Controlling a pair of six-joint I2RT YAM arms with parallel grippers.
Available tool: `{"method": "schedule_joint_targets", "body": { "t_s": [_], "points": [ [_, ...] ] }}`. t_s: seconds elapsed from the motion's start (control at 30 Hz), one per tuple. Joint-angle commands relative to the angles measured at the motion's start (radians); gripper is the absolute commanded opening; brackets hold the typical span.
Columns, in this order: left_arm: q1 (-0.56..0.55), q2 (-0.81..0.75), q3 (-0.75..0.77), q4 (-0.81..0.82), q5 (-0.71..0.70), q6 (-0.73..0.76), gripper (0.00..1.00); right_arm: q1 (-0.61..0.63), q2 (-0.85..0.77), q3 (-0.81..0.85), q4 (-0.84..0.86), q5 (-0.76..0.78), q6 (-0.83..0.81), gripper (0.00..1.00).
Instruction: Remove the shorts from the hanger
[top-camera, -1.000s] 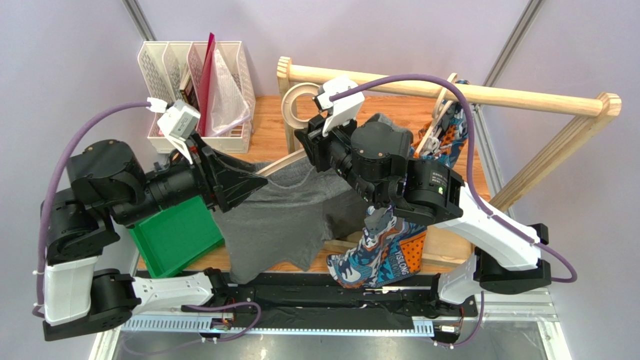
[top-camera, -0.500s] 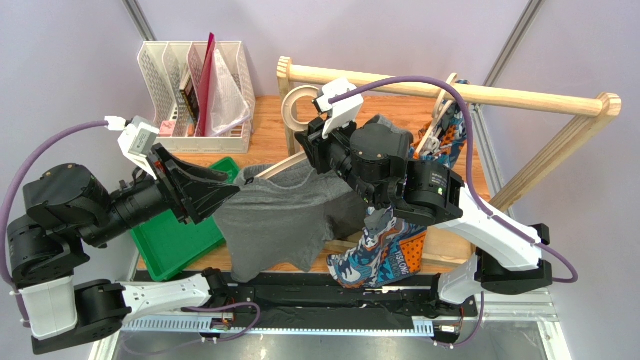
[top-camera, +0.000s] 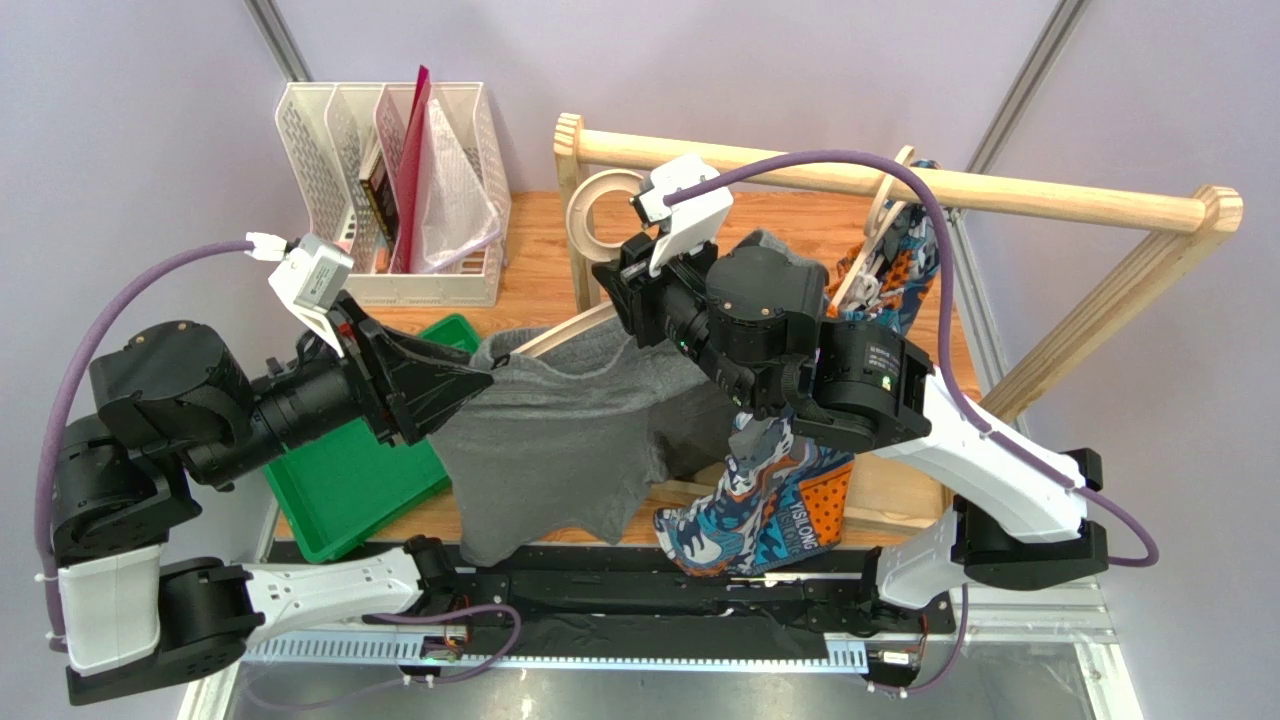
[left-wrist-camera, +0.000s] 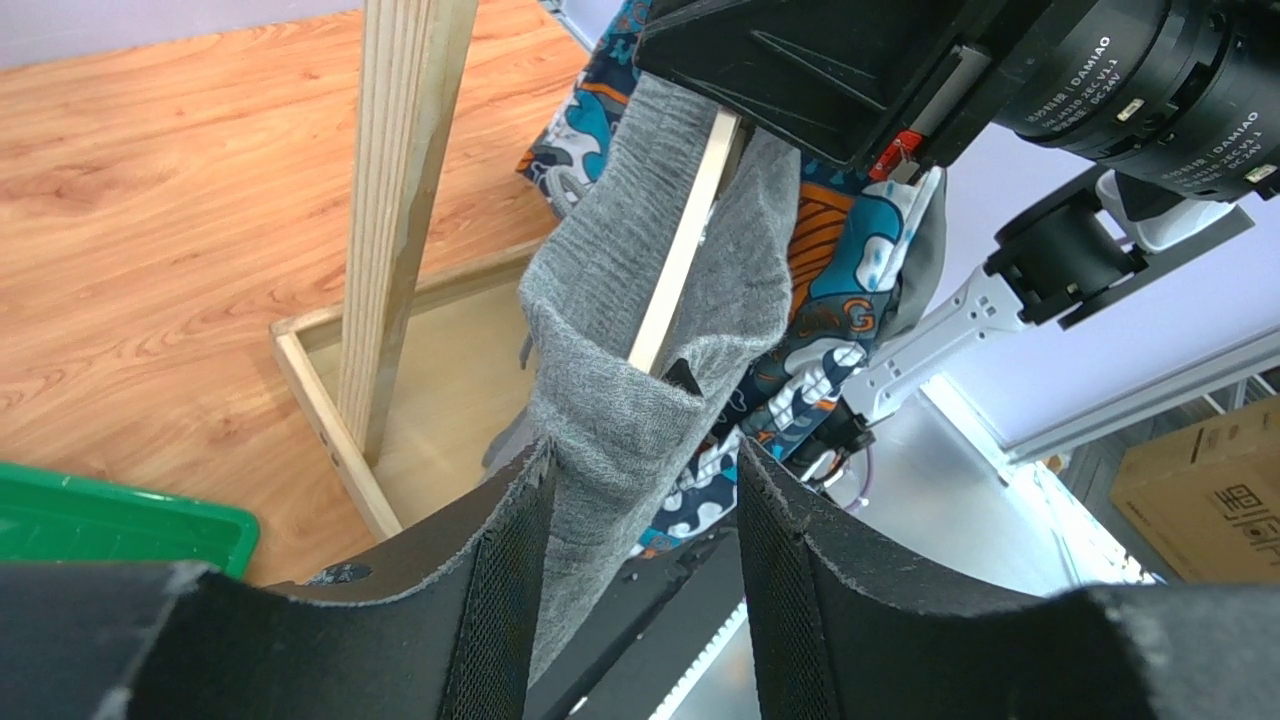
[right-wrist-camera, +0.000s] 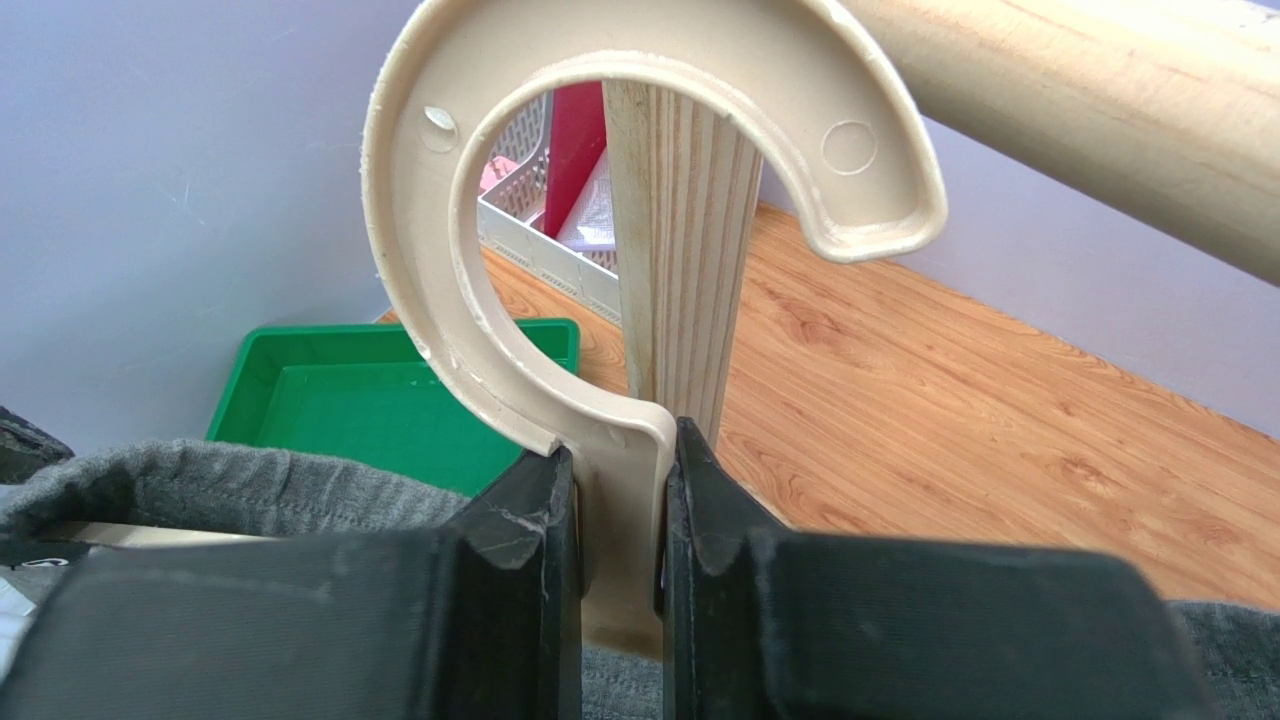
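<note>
Right gripper (right-wrist-camera: 616, 468) clamps the smooth plastic hanger (right-wrist-camera: 421, 255) neck; left gripper (left-wrist-camera: 639, 503) straddles knit grey shorts (left-wrist-camera: 594, 360), grip unclear.

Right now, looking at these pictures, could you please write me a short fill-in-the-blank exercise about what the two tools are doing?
The right tool is ___ on the neck of the hanger.
The shorts between the fingers of the left tool are ___ in colour.
The tray left of the shorts is ___.
Missing words: shut; grey; green.
</note>
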Motion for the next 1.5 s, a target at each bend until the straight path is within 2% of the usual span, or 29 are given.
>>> {"method": "schedule_joint_targets", "body": {
  "t_s": [0.0, 0.23, 0.37, 0.43, 0.47, 0.53, 0.57, 0.63, 0.77, 0.9, 1.07, 1.23, 1.47],
  "points": [
    [-0.003, 0.025, 0.023, 0.029, -0.015, 0.006, 0.54, -0.002, -0.041, 0.021, 0.090, -0.015, 0.020, 0.00],
    [-0.003, 0.042, 0.031, 0.029, -0.027, 0.010, 0.56, -0.002, -0.041, 0.022, 0.090, -0.026, 0.033, 0.00],
    [-0.003, 0.056, 0.049, 0.031, -0.043, 0.013, 0.47, -0.002, -0.044, 0.022, 0.090, -0.027, 0.036, 0.00],
    [-0.003, 0.062, 0.060, 0.028, -0.044, 0.016, 0.39, -0.002, -0.045, 0.022, 0.092, -0.027, 0.039, 0.00],
    [-0.003, 0.066, 0.063, 0.026, -0.046, 0.016, 0.30, -0.002, -0.046, 0.022, 0.095, -0.027, 0.037, 0.00],
    [-0.003, 0.068, 0.065, 0.022, -0.061, 0.015, 0.21, -0.002, -0.049, 0.022, 0.100, -0.024, 0.037, 0.00],
    [-0.003, 0.065, 0.066, 0.023, -0.067, 0.015, 0.08, -0.002, -0.049, 0.022, 0.103, -0.020, 0.037, 0.00],
    [-0.003, 0.054, 0.059, 0.031, -0.082, 0.012, 0.00, -0.002, -0.051, 0.022, 0.106, -0.009, 0.037, 0.00],
    [-0.003, -0.033, 0.003, 0.089, -0.105, 0.010, 0.00, -0.002, -0.061, 0.001, 0.129, 0.121, 0.062, 0.00],
    [-0.003, -0.151, -0.125, 0.236, -0.101, 0.027, 0.00, -0.002, -0.115, -0.057, 0.195, 0.250, 0.096, 0.00],
    [-0.003, -0.259, -0.182, 0.253, -0.174, 0.027, 0.00, -0.004, -0.213, -0.195, 0.343, 0.331, 0.119, 0.00],
    [-0.003, -0.270, -0.182, 0.249, -0.165, 0.032, 0.00, -0.002, -0.250, -0.219, 0.380, 0.332, 0.148, 0.00],
    [-0.003, -0.227, -0.187, 0.284, -0.129, 0.029, 0.00, -0.008, -0.199, -0.117, 0.261, 0.154, 0.313, 0.00]
  ]
}}
